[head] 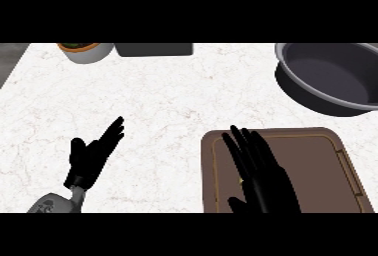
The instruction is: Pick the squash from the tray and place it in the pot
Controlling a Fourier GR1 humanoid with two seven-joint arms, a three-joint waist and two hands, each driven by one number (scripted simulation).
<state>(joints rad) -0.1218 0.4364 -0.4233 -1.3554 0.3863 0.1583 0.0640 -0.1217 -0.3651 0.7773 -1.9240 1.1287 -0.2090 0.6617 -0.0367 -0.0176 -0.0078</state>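
A brown tray (317, 165) lies at the lower right of the white marble counter. My right hand (258, 172) hovers flat over the tray's left half, fingers straight and pointing away from me. A small yellowish speck shows at the hand's left edge; the squash itself is hidden under the hand. The dark grey pot (332, 75) stands at the upper right, just beyond the tray's far edge, with nothing visible inside. My left hand (92, 155) rests open at the lower left, fingers up.
A white bowl with an orange rim (85, 51) sits at the far left edge of the counter. Beside it lies a dark grey rectangular object (153, 49). Bare marble (170, 100) stretches between the hands and those items.
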